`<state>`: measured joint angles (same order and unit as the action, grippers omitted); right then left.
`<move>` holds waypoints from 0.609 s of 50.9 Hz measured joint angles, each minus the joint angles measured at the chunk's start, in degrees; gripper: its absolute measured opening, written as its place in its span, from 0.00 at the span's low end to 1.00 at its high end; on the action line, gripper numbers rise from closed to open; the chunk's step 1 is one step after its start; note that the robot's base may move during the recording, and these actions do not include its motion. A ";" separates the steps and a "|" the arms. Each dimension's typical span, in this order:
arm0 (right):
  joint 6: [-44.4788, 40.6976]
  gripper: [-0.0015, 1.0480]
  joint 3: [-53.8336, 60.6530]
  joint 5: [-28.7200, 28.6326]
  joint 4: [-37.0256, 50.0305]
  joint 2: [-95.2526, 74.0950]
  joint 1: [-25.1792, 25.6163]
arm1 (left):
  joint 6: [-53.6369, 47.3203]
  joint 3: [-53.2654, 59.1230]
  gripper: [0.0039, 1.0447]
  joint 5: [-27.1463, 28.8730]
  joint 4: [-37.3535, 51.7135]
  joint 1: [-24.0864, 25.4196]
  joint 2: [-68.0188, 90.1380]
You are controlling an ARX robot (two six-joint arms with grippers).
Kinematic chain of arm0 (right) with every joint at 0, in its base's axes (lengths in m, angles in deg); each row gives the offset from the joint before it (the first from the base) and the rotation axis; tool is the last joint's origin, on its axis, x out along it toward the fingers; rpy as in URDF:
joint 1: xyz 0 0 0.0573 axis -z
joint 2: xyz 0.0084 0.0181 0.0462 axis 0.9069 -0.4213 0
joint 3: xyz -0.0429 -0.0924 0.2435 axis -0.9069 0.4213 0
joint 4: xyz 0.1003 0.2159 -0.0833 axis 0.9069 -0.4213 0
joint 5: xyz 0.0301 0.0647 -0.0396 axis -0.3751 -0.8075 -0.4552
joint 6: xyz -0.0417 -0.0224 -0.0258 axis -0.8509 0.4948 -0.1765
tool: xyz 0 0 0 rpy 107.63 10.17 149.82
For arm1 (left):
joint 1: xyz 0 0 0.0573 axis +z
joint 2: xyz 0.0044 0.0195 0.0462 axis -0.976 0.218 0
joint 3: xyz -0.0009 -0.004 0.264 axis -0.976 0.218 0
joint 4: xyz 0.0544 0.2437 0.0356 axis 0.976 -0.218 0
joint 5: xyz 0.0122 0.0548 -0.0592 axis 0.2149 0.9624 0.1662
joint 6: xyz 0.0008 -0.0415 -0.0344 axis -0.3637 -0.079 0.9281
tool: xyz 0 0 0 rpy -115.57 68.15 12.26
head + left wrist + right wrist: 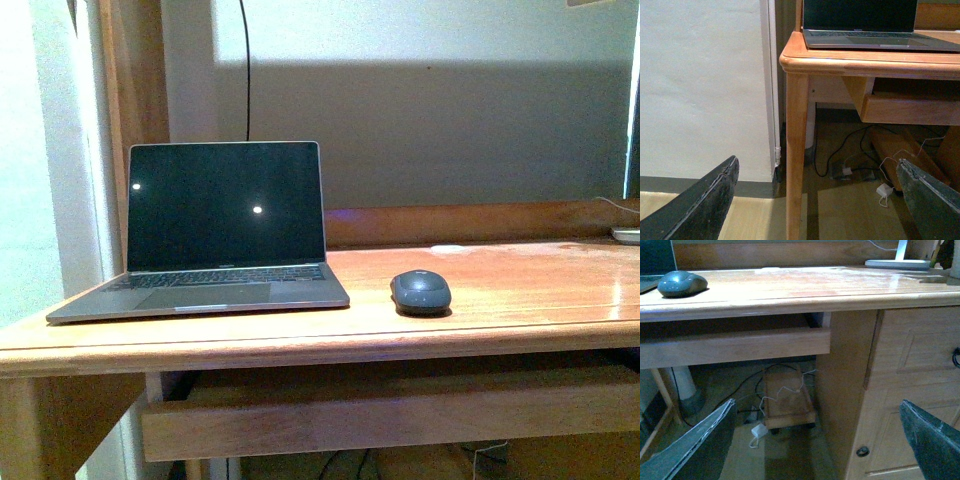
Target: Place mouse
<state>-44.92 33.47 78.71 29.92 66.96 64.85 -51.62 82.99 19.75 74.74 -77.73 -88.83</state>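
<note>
The laptop (215,235) sits open on the left part of the wooden desk (520,290), its screen dark. The mouse (420,291) rests on the desk surface just right of the laptop, apart from it and near the front edge. Neither arm appears in the front view. The left gripper (820,200) hangs below desk height, jaws wide and empty. The right gripper (815,440) is likewise low, jaws wide, holding nothing.

Mouse (420,291) on desk (520,300), just right of open laptop (215,235).
</note>
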 joint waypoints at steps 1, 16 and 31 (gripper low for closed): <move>0.00 0.93 0.00 0.00 0.00 0.00 0.00 | 0.00 0.00 0.93 0.00 0.00 0.00 0.00; -0.02 0.93 0.00 0.00 0.00 0.00 0.00 | 0.00 0.00 0.93 0.00 0.00 0.00 0.00; 0.00 0.93 0.00 0.00 0.00 0.00 0.00 | 0.00 0.00 0.93 0.00 0.00 0.00 0.00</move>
<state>-44.92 33.47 78.71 29.92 66.96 64.85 -51.62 82.99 19.75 74.74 -77.73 -88.83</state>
